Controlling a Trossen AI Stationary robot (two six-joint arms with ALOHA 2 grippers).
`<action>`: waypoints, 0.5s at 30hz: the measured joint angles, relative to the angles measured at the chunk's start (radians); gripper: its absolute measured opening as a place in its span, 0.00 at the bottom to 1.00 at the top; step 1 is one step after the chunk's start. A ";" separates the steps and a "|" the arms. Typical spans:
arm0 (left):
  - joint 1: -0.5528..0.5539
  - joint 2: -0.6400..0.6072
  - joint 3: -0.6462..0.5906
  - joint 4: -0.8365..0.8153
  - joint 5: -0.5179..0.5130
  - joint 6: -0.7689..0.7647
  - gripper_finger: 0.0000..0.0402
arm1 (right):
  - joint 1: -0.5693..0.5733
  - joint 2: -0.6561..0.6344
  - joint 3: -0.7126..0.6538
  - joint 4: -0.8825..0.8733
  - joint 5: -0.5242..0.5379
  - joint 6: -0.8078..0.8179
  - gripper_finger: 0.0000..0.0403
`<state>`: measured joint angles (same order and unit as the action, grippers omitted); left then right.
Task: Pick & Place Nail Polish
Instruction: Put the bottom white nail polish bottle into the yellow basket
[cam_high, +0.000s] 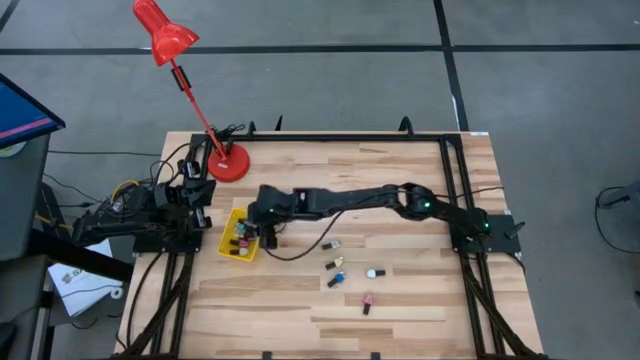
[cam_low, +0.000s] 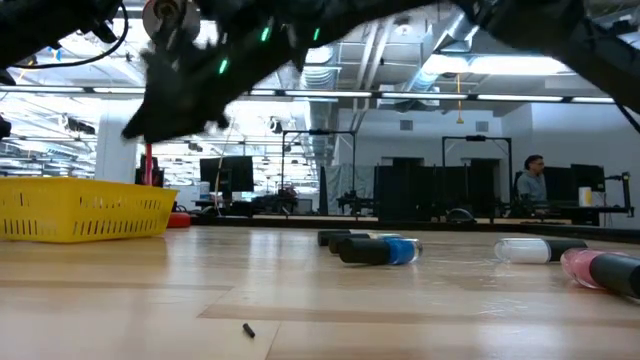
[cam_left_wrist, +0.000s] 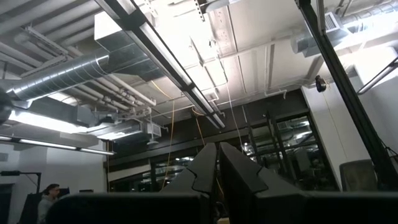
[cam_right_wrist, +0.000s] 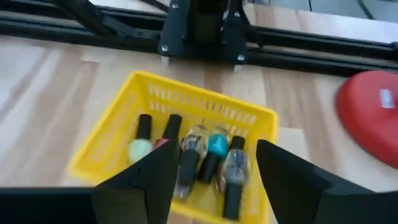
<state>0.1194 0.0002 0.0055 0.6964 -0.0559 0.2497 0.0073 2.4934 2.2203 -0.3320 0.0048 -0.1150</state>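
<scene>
A yellow basket (cam_high: 236, 240) stands at the table's left middle and holds several nail polish bottles (cam_right_wrist: 211, 155) lying side by side, with green, pink, teal and clear bodies and dark caps. My right gripper (cam_right_wrist: 214, 180) hovers open and empty above the basket; it shows in the high view (cam_high: 264, 230) over the basket's right side. Several more bottles (cam_high: 337, 264) lie loose on the wood to the basket's right; the low view shows a dark and blue pair (cam_low: 375, 249). My left gripper (cam_left_wrist: 217, 171) is parked at the table's left edge, pointing upward, shut and empty.
A red desk lamp has its round base (cam_high: 229, 165) just beyond the basket, also seen in the right wrist view (cam_right_wrist: 370, 109). A black frame rail (cam_right_wrist: 205, 31) runs along the table's left side. A small dark bit (cam_low: 248, 329) lies near the front. A person (cam_low: 533, 178) sits far off.
</scene>
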 joint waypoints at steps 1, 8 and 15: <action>0.000 0.000 0.000 0.000 0.000 0.000 0.04 | 0.003 -0.029 0.000 -0.049 0.000 -0.006 0.52; 0.000 0.000 0.000 0.000 0.000 0.000 0.04 | 0.041 -0.239 0.000 -0.507 0.001 -0.075 0.46; 0.000 0.000 0.000 0.000 0.000 0.000 0.04 | 0.093 -0.398 0.000 -0.986 0.092 0.029 0.37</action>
<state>0.1192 0.0002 0.0055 0.6960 -0.0559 0.2501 0.1001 2.0955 2.2204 -1.3185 0.0964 -0.0862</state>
